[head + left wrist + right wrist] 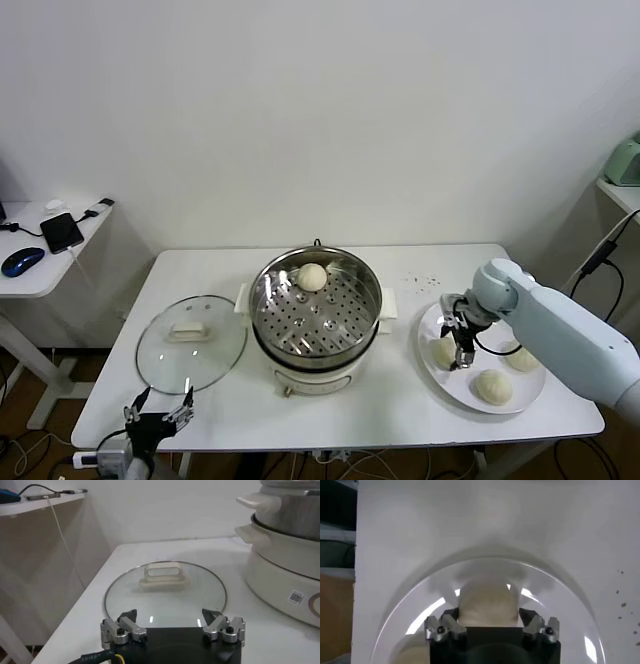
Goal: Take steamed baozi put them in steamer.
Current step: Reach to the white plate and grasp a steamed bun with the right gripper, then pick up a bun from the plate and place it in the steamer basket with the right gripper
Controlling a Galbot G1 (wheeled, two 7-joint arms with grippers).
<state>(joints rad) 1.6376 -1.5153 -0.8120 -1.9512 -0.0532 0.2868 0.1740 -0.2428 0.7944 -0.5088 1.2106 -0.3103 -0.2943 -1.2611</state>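
At the near left edge of the table (200,410), my left gripper (158,417) hangs idle with its fingers spread wide and nothing between them, just in front of the glass lid (191,341), which lies flat on the tabletop beside the pot. Next along, in the middle, the steamer (316,315) stands uncovered, and one baozi in the steamer (313,277) already sits on the perforated tray, toward the far wall. Further right, my right gripper (462,344) is down over the white plate (520,402), its fingers set on either side of the left-hand baozi (486,605); the wrist view shows the bun filling the gap between the pads, so I judge them to be closing on it or just clamped, though I cannot tell how firm the grip is. Two more buns wait on the same plate, the near baozi (493,386) and the right-hand baozi (522,358). By my count, one of four is done, the second is in hand but not yet lifted, and two remain untouched.
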